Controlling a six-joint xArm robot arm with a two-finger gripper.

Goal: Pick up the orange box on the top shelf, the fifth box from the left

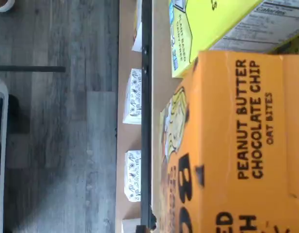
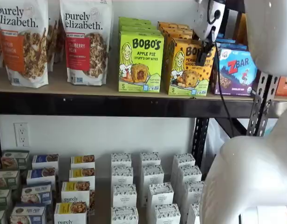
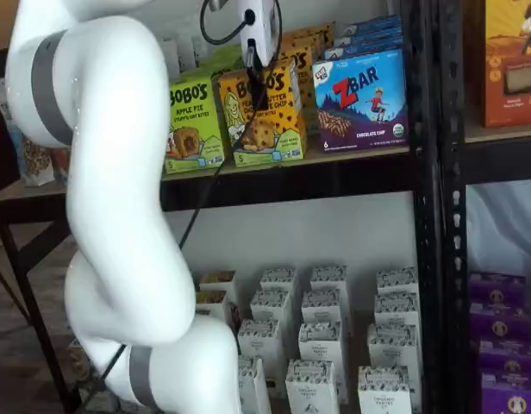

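From here I see the gripper (image 3: 261, 76) hanging directly over the upright orange box (image 3: 264, 116) at the front of the top shelf (image 2: 87, 105), though whether its fingers have clamped I cannot tell.

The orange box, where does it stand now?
In both shelf views the orange box stands at the front of the top shelf, between the green Apple Pie box and the ZBar box.
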